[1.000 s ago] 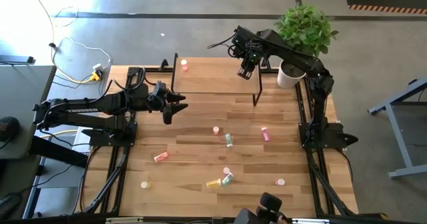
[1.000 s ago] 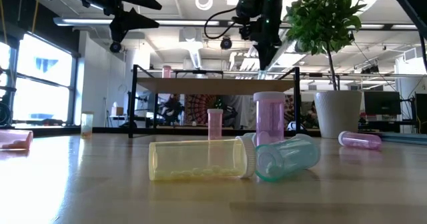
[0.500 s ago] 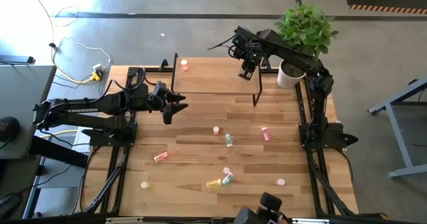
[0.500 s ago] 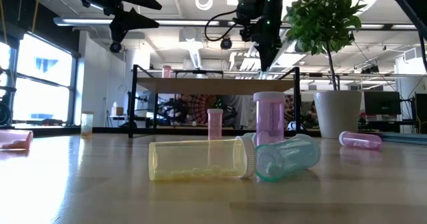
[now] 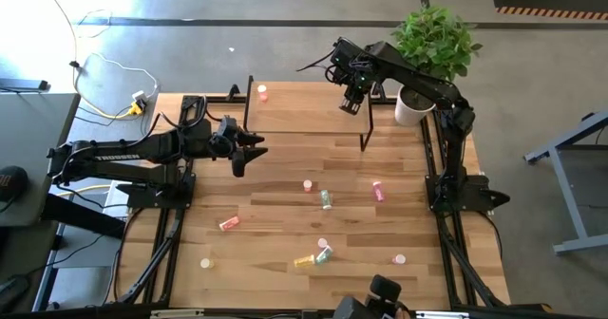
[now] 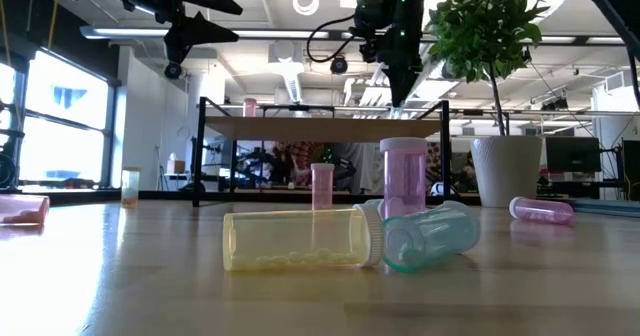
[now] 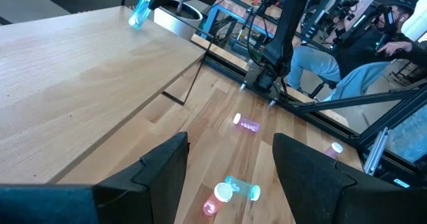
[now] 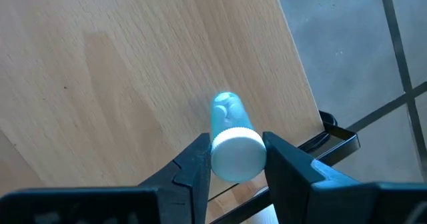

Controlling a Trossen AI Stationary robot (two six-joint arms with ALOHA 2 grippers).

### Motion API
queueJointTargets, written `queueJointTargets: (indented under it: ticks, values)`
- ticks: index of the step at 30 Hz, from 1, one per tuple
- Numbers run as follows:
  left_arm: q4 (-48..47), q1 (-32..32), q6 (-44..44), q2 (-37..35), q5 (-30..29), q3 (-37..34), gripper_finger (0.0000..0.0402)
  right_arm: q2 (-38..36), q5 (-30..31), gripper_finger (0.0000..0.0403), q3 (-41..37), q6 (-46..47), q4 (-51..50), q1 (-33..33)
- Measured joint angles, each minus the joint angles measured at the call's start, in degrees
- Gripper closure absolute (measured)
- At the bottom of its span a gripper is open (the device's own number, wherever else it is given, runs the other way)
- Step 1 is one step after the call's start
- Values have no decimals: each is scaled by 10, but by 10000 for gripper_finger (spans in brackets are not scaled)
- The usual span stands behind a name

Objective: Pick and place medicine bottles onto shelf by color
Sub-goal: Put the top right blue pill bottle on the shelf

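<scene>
The shelf (image 5: 304,110), a light-wood board on black legs, stands at the table's far side. One red-orange bottle (image 5: 262,93) stands upright on its left end. My right gripper (image 5: 350,101) is above the shelf's right end, shut on a pale green bottle (image 8: 227,117); whether the bottle's base touches the board, I cannot tell. My left gripper (image 5: 251,154) is open and empty, in the air near the shelf's near left corner. Several pink, yellow, green and red-orange bottles lie or stand on the table, such as a green one (image 5: 326,199). My right gripper pinches the pale green bottle at its white cap (image 8: 235,155), one finger (image 8: 195,165) on each side. The fingers come from above, pointing down. The bottle hangs below them, base toward the shelf board, slightly tilted in the left wrist view (image 7: 138,14).
A white plant pot (image 5: 410,106) stands just right of the shelf. Loose bottles dot the table's middle and near part: pink (image 5: 379,191), red-orange (image 5: 229,224), and a yellow and green pair (image 5: 313,258). A seated person (image 7: 373,37) shows beyond the table.
</scene>
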Motion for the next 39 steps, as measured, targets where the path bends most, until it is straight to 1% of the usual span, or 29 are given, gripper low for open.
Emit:
queueJointTargets:
  ticks: [7,23,33,39]
  values:
    - [0,0,0,0,0,0,193,0,0,268,0,0,0,0]
    - [0,0,0,0,0,0,193,0,0,265,0,0,6,0]
    - [0,0,0,0,0,0,193,0,32,265,0,5,17,0]
    - [0,0,0,0,0,0,193,0,32,265,0,5,22,0]
